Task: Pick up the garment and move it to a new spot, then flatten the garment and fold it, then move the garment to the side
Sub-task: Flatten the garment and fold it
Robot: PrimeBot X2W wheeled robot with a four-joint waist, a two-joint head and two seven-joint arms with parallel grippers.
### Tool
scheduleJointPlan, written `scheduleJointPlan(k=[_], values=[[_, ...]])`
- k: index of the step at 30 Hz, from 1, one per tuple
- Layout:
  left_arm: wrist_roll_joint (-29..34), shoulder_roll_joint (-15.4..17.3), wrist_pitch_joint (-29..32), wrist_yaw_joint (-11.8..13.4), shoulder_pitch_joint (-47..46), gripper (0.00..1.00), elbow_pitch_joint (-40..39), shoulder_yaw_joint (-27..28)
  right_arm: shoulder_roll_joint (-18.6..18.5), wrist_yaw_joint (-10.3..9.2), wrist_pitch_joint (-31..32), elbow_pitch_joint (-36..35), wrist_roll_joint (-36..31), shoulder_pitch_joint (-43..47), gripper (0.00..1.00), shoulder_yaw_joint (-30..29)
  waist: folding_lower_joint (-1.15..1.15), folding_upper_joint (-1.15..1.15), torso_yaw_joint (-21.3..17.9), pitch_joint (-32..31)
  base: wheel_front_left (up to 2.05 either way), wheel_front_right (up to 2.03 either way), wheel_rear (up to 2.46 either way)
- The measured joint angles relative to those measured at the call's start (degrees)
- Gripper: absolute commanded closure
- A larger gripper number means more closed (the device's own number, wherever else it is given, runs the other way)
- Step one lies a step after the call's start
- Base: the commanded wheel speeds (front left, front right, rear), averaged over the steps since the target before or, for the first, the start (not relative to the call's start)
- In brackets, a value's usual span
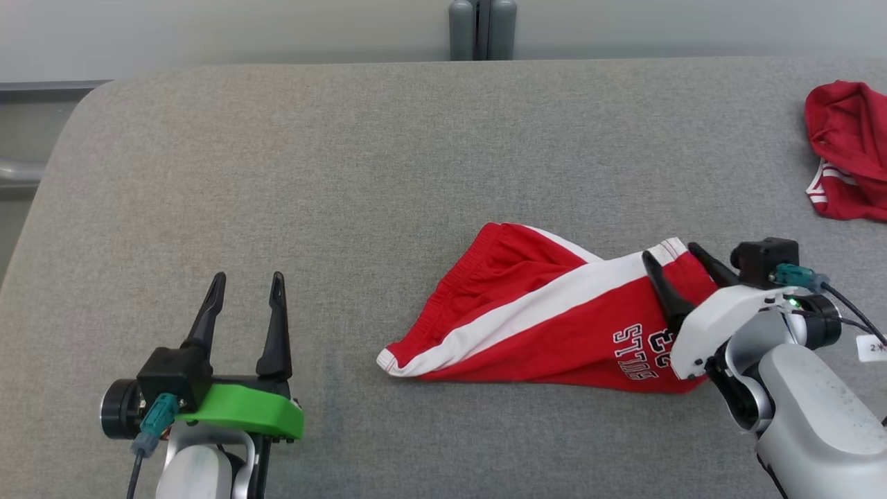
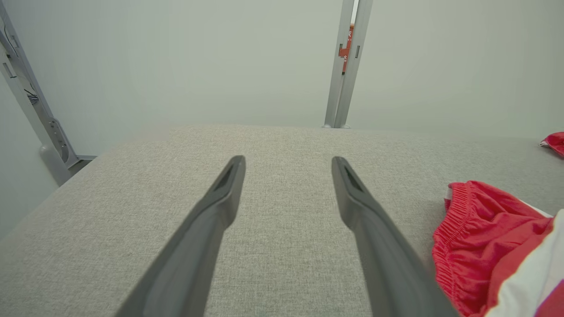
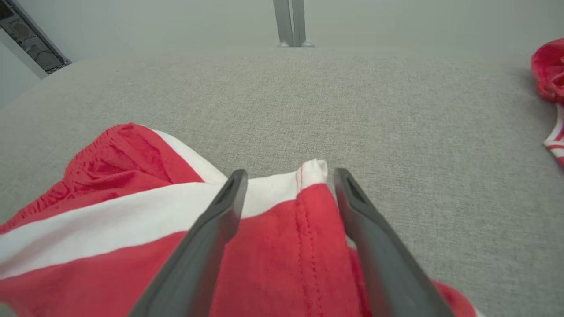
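Head view: the garment (image 1: pixel 540 326), red shorts with a white side stripe and white lettering, is laid loosely flattened on the grey worktop (image 1: pixel 346 173), right of centre. The waistband is turned towards the far left and a leg hem towards the right. The right hand (image 1: pixel 671 251) is seen at that hem corner, fingers spread apart over the fabric and nothing clamped. The left hand (image 1: pixel 248 278) is seen at the lower left, fingers parted and empty, well apart from the garment. A second red garment (image 1: pixel 845 159) is bunched at the far right edge. A grey post (image 1: pixel 481 28) is seen behind the worktop.

Left wrist view: the left hand (image 2: pixel 288 160) is held open above bare worktop (image 2: pixel 286 141), with nothing between the fingers. The garment (image 2: pixel 476 229) is seen at the lower right, elastic waistband nearest. A bit of the second red garment (image 2: pixel 555 141) is caught at the right edge.

Right wrist view: the right hand (image 3: pixel 290 173) is open, and the white-trimmed hem corner of the garment (image 3: pixel 132 211) is straddled by its two fingers. Contact between fingers and fabric cannot be told. The second red garment (image 3: pixel 548 75) is seen at the upper right.
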Motion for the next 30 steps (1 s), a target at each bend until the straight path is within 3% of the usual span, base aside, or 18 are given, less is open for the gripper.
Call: scheduleJointPlan(k=[2,3,5,9,17,23,30], values=[[0.0,0.0,0.0,0.0,-0.5,0.0,0.1,-0.4,-0.1,0.0,3.4,0.2,0.9,-0.7,0.06,0.7,0.0,0.0,0.2,0.3,0.0,0.0,0.0],[-0.1,0.0,0.0,0.0,-0.6,0.0,0.1,-0.7,-0.2,0.0,5.4,0.5,1.4,-1.0,0.52,1.0,0.0,0.0,0.4,0.4,0.0,0.0,0.0],[-0.5,0.0,0.0,0.0,-1.0,0.0,0.3,-1.2,-0.6,0.0,7.0,0.3,1.9,-1.4,1.0,1.8,0.0,0.0,0.8,0.7,0.0,0.0,0.0],[-1.0,0.0,0.0,0.0,-1.4,0.0,0.6,-1.3,-1.1,0.0,6.8,-0.8,2.5,-2.9,1.0,1.7,0.0,0.0,1.5,1.0,0.0,0.0,0.0],[-1.0,0.0,0.0,0.3,-0.4,0.0,0.8,-0.8,-1.5,0.0,-2.7,-5.0,0.2,-2.5,1.0,2.4,0.0,0.0,1.2,-0.4,0.0,0.0,0.0],[-0.9,0.0,0.0,0.5,0.3,0.0,0.7,-0.5,-2.1,0.0,-5.2,-13.3,0.4,7.7,1.0,1.2,0.0,0.0,-0.2,-1.4,0.0,0.0,0.0],[-0.8,0.0,0.0,0.4,0.7,0.0,0.6,-0.1,0.1,0.0,-2.7,-21.9,1.6,21.1,1.0,-2.5,0.0,0.0,-2.6,-1.2,0.0,0.0,0.0]])
